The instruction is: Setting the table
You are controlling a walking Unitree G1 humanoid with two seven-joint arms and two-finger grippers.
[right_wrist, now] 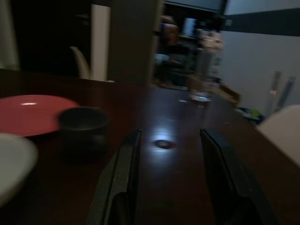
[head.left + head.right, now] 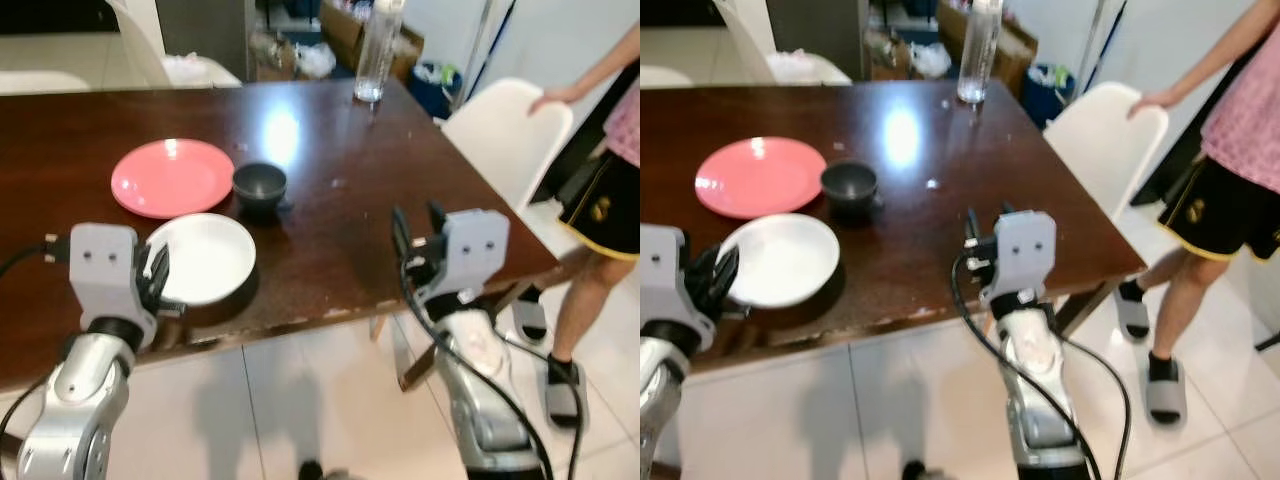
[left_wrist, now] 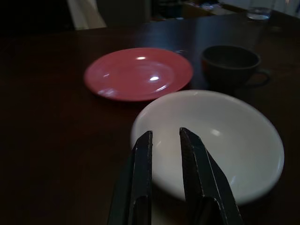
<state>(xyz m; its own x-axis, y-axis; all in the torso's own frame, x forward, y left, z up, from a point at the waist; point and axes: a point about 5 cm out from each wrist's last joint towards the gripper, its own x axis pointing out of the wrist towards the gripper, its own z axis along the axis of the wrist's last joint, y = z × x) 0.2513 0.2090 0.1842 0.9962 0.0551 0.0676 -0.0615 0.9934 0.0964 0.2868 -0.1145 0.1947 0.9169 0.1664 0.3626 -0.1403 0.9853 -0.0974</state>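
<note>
White plate (image 3: 220, 140) — left claw (image 3: 166, 143) just above

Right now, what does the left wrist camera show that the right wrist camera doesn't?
Left wrist alone: the whole white bowl, with the left gripper at its near rim, fingers slightly apart. Right wrist alone: the right gripper, open over bare table, a white chair and the room behind. Both: the pink plate, the dark cup and the bottle.
</note>
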